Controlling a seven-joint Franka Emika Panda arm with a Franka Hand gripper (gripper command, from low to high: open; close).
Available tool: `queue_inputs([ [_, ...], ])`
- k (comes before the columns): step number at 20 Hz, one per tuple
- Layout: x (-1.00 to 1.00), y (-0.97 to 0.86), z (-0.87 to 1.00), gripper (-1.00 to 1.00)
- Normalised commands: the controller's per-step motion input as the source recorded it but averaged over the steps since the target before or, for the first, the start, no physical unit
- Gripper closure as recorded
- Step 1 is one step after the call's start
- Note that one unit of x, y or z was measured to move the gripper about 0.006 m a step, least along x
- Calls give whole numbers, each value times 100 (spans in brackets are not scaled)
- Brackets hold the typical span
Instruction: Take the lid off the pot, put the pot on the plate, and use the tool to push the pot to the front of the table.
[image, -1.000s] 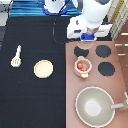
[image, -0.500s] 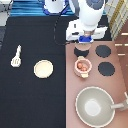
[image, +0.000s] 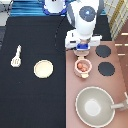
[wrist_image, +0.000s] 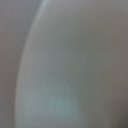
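The gripper (image: 82, 49) hangs low over the stove counter (image: 72, 95), just above the pot (image: 82, 66) toward the exterior view's top; it is closed. The pot stands uncovered, its reddish inside showing, beside two black burners (image: 106, 68). On the black table (image: 30, 100), the plate (image: 43, 68) lies bare to the exterior view's left of the pot, the spatula (image: 16, 56) farther left. A large grey pan (image: 95, 106) sits at the exterior view's bottom.
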Motion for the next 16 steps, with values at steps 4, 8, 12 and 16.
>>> queue_inputs([
  [4,-68,19,0,100],
  [8,-70,13,0,100],
  [12,-31,0,4,-100],
  [16,-13,-4,33,-100],
])
